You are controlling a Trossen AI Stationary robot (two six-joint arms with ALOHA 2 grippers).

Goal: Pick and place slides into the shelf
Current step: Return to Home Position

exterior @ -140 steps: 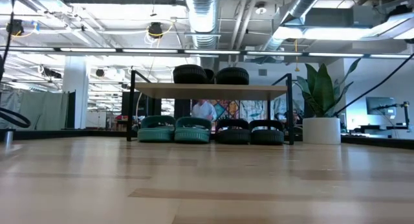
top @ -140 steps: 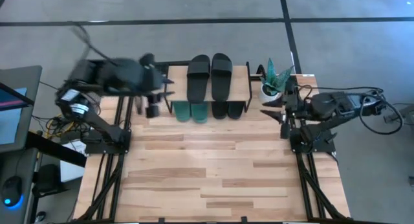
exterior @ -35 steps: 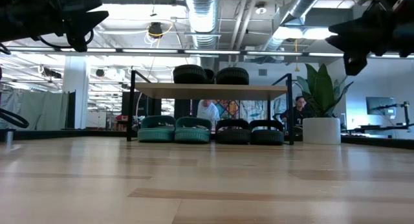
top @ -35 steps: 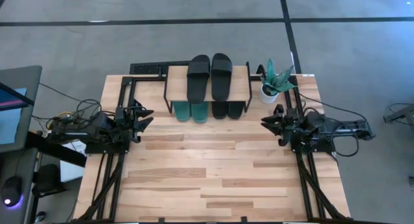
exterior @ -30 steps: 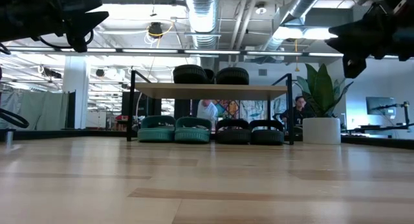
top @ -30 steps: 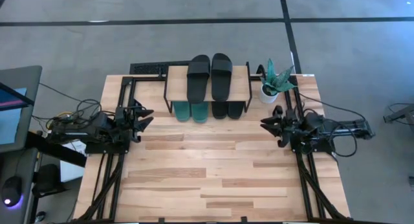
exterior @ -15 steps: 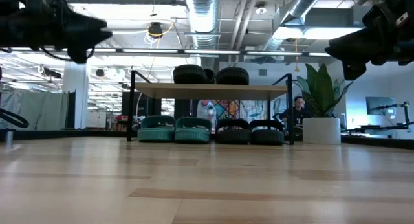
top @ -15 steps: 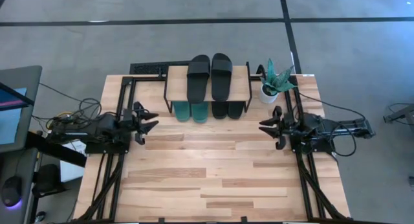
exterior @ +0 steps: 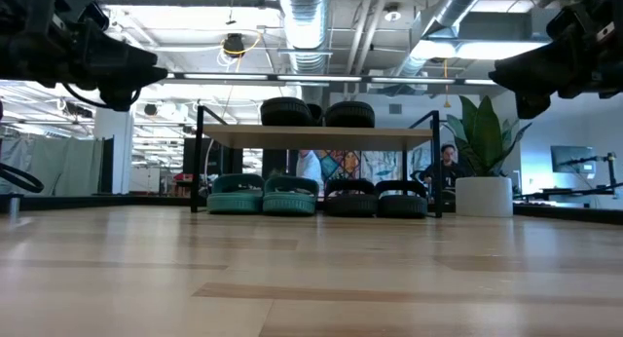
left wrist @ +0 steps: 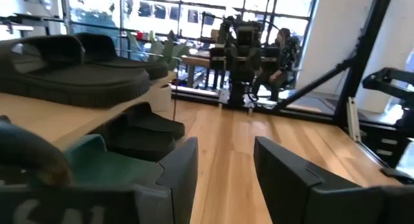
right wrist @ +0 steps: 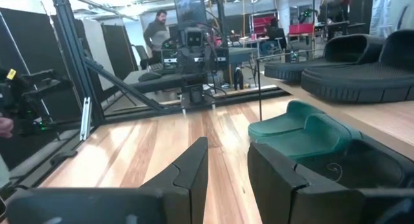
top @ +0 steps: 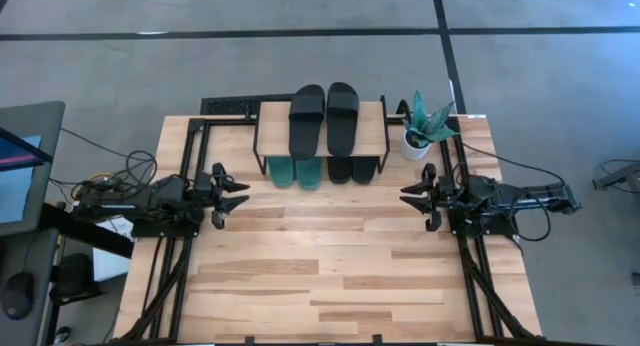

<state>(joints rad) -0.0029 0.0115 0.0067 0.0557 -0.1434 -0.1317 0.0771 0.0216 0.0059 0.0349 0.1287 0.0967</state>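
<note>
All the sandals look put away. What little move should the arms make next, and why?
Probably just fold back to rest. The black pair lies on the shelf, the green pair and other black pair sit under it, and the left gripper and right gripper are open, empty, off at the sides of the table.

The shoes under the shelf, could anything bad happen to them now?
Maybe. The green shoes and black shoes poke out past the front edge of the shelf, so a low sweep by the open left gripper or right gripper could nudge them. The potted plant stands near the right gripper too and might get tipped.
</note>
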